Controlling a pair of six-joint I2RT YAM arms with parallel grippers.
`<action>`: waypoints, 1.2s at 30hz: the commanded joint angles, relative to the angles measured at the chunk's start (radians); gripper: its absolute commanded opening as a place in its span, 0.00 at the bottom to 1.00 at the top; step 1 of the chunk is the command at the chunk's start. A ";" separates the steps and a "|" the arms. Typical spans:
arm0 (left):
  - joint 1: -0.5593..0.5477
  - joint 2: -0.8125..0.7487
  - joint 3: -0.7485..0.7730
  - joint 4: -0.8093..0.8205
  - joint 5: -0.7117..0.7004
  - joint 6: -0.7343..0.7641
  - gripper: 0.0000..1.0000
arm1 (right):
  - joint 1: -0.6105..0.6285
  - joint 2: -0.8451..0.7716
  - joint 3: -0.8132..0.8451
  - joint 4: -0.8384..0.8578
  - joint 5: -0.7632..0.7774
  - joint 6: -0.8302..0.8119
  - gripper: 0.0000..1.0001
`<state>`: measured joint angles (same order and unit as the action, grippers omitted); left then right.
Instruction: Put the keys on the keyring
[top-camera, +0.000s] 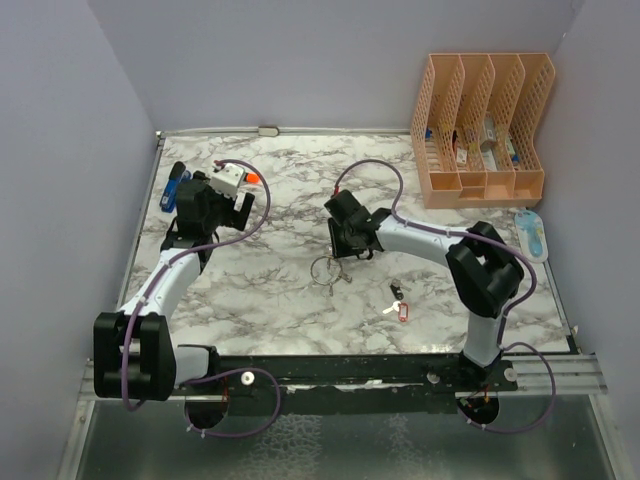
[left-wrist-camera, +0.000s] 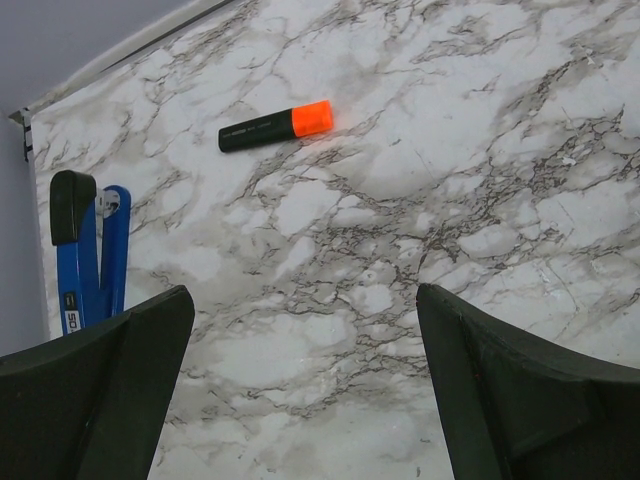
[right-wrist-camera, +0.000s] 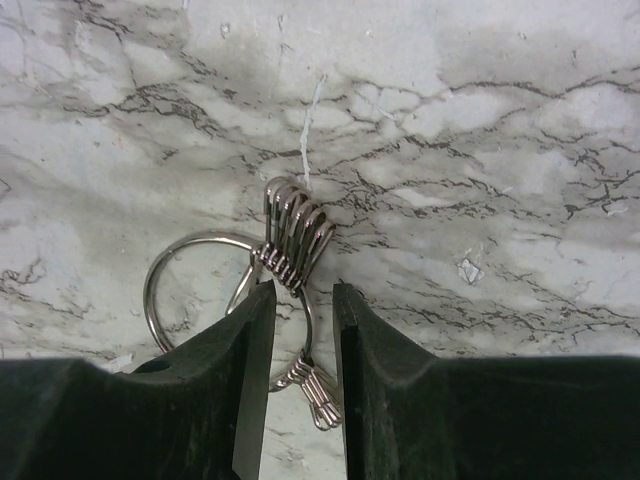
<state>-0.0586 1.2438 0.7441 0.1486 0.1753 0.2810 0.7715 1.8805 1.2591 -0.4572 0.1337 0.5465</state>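
Near the front edge, right of centre, lie two loose keys (top-camera: 397, 303), one red-tagged. At mid-desk the keyring (right-wrist-camera: 196, 236) lies flat, its wire passing between the narrowly parted jaws of the right gripper (right-wrist-camera: 303, 300). Toward the far-left corner the left gripper (left-wrist-camera: 303, 300) hangs with jaws wide apart.

Keyring (right-wrist-camera: 205, 235): near arc hidden behind my right fingers (right-wrist-camera: 190, 400); I cannot tell whether they touch the wire.
Bundle on ring (right-wrist-camera: 296, 235): keys or clips, I cannot tell.
Keys (top-camera: 397, 302): too small overhead to read their shape.
Stapler (left-wrist-camera: 85, 270): lower end hidden behind my left finger (left-wrist-camera: 100, 400).
Left finger: cut off by the bottom edge.
Marker (top-camera: 252, 177): overhead, only the orange tip clears the left wrist.
Organizer (top-camera: 480, 185) contents: too small to identify.
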 joint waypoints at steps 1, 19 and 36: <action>0.005 0.009 0.007 0.025 0.030 -0.013 0.97 | 0.008 0.039 0.056 -0.012 0.042 0.011 0.30; 0.006 0.011 0.005 0.027 0.037 -0.019 0.97 | 0.005 0.027 0.039 -0.010 0.103 0.007 0.27; 0.005 0.010 -0.011 0.034 0.036 -0.023 0.97 | 0.006 0.035 0.000 0.000 0.055 0.015 0.25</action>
<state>-0.0586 1.2495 0.7441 0.1490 0.1921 0.2710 0.7715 1.9335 1.2816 -0.4622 0.1963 0.5495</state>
